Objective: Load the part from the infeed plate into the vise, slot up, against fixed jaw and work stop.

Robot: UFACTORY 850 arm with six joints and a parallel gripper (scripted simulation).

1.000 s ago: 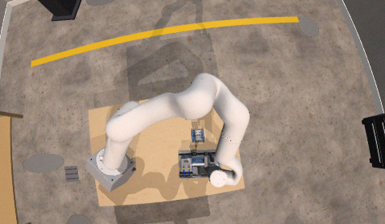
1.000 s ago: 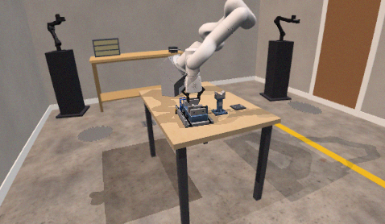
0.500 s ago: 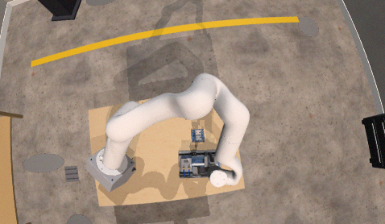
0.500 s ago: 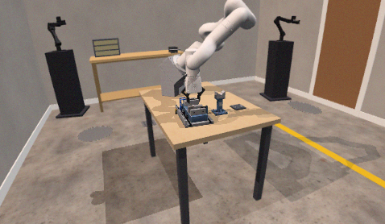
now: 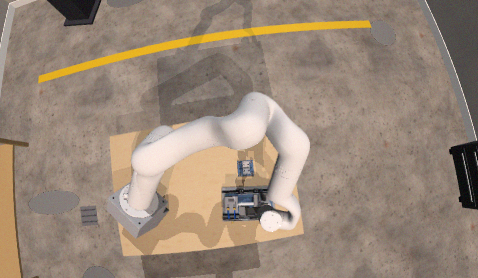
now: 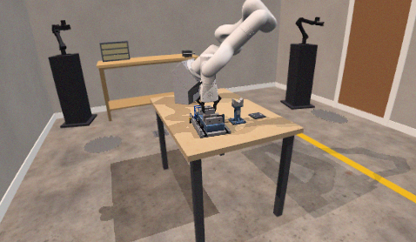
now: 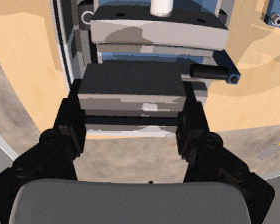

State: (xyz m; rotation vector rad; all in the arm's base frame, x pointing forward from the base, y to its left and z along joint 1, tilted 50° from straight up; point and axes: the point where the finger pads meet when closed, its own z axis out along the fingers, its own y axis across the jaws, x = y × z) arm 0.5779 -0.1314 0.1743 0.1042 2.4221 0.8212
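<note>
My gripper (image 7: pixel 131 95) is shut on the part (image 7: pixel 132 90), a dark grey block with a lighter stripe on its near face, held across its ends between the two black fingers. It hangs over the open vise (image 6: pixel 209 123), close above the gap between the jaws. The work stop (image 7: pixel 213 72), a short dark rod, points in from the right next to the part's end. The low bars are hidden under the part. In the top view my wrist (image 5: pixel 273 219) covers the vise's right end (image 5: pixel 244 203).
The V-block (image 6: pixel 237 112) stands on a blue base right of the vise. The dark infeed plate (image 6: pixel 257 115) lies flat further right, bare. The vise sits near the table's front edge. Black pedestals and a shelf bench stand away from the table.
</note>
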